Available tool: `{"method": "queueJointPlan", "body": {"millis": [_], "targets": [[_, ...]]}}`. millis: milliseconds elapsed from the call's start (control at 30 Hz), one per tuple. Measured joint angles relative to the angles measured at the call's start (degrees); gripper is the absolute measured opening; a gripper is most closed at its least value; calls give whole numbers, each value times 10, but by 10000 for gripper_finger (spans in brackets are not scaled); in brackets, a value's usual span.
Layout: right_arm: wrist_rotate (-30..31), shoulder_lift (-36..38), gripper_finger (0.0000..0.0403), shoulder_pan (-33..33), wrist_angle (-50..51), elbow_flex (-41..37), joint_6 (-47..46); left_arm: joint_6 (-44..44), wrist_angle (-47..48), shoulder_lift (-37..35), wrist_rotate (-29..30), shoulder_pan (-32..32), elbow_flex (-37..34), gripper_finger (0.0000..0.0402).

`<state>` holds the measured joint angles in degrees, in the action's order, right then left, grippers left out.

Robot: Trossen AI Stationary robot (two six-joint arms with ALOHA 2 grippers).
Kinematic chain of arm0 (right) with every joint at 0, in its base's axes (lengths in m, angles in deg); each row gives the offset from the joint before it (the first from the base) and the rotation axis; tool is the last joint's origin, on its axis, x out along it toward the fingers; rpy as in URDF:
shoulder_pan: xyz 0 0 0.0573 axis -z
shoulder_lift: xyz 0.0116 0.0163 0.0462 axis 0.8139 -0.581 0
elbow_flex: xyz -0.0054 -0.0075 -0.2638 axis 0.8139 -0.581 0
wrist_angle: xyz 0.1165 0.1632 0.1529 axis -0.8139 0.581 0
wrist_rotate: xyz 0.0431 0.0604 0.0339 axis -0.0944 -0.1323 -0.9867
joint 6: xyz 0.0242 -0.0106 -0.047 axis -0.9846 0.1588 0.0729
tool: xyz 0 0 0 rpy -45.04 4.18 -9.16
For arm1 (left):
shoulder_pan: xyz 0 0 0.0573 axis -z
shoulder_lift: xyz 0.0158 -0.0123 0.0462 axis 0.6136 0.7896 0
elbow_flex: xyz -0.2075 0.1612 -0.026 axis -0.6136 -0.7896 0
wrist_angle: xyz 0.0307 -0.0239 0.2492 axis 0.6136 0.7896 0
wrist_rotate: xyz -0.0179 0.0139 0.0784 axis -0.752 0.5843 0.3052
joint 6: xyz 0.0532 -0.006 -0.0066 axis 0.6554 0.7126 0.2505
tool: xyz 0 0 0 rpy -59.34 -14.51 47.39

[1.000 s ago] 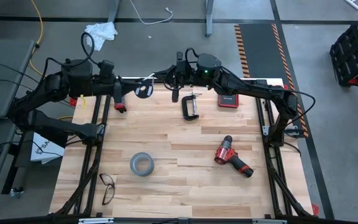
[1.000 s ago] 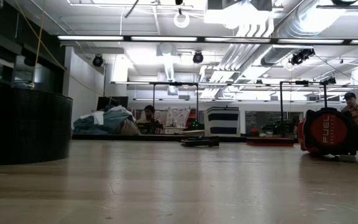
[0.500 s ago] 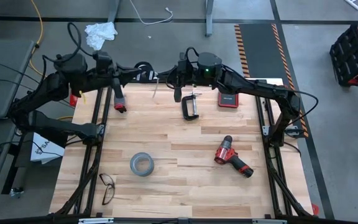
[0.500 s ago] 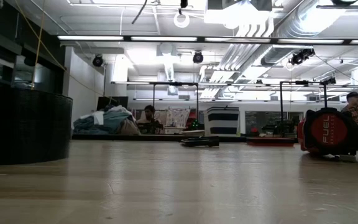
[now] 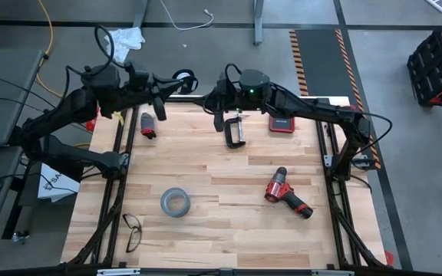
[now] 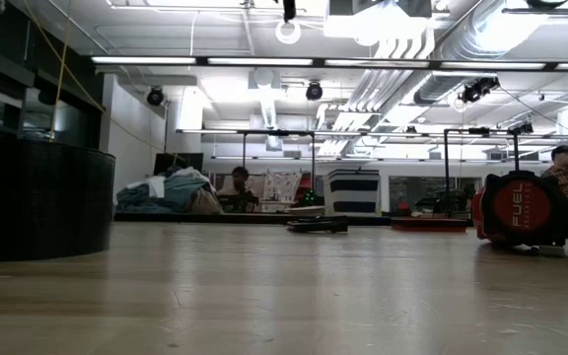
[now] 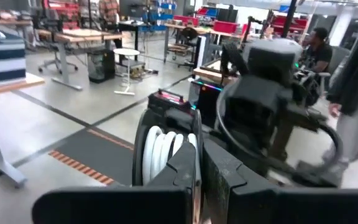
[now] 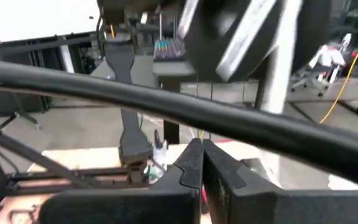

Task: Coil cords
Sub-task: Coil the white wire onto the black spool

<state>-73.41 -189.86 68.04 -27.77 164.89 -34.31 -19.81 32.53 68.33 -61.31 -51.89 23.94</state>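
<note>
Both arms raised over the far edge of the counter, reaching toward each other. Left gripper just past the far-left edge, fingers pinching the disc's rim beside the cords, a white coil on its black disc, held on edge. Right gripper nearby, fingers pressed together on nothing. Cable's loose end hidden; blurred arm parts fill much of both wrist views.

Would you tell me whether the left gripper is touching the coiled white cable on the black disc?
Touching. In the left wrist view, the left gripper has its fingers closed on the disc's rim, beside the white cable windings.
</note>
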Motion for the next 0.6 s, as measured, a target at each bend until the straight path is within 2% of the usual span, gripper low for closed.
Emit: {"method": "queueJointPlan", "body": {"millis": [200,400,600], "targets": [[0,-1,1,0,31,0,0,22,-21,13,-13,-16,1,5],[-26,-1,0,-1,37,0,0,-1,-26,24,-82,-38,-2,5],[-38,-1,0,-1,75,0,7,-40,-59,23,-117,-49,-56,5]]}}
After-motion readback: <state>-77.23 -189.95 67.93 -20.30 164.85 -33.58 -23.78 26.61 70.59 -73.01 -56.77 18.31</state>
